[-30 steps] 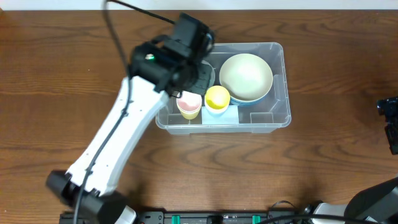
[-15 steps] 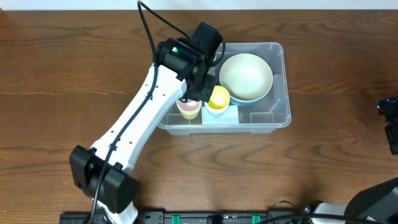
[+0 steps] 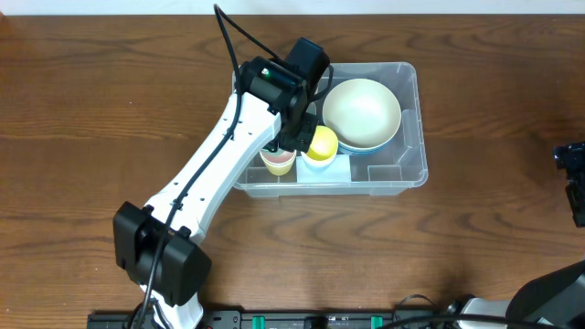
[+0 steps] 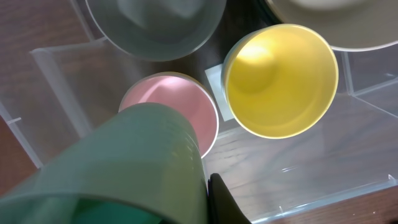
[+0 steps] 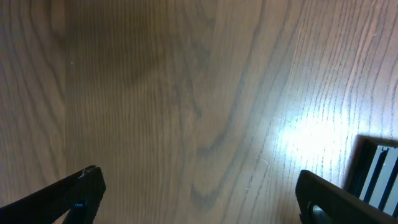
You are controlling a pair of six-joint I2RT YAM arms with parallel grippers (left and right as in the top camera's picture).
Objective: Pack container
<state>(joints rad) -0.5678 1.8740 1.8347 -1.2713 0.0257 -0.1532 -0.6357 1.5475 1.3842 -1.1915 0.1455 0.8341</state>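
While your left arm reaches across the table (image 3: 91, 137) in the overhead view, the container (image 3: 402, 174) sits right of centre. The left gripper (image 3: 284, 144) hangs inside its left end, over the pink cup (image 3: 277, 162). A yellow cup (image 3: 319, 143) stands just beside the pink one, and a cream bowl (image 3: 362, 111) fills the far right part. The right gripper (image 3: 571, 178) waits at the table's right edge, well apart from all of it.

From the left wrist, you are clamped on a green cup (image 4: 124, 168), with one finger (image 4: 219, 198) showing against its outer wall. The cup hangs over the pink one, offset towards its near side, and a grey bowl (image 4: 155, 25) lies beyond. If you lower from this offset, I judge the green cup could land on the pink rim and tip it into the yellow cup. The outside finger could also catch the clear wall close by. A pale label (image 4: 213, 84) shows beside the yellow cup, but no writing on it can be read.

From the right wrist, you see bare wood and a dark object with pale stripes at the right edge, with the jaws spread wide apart.
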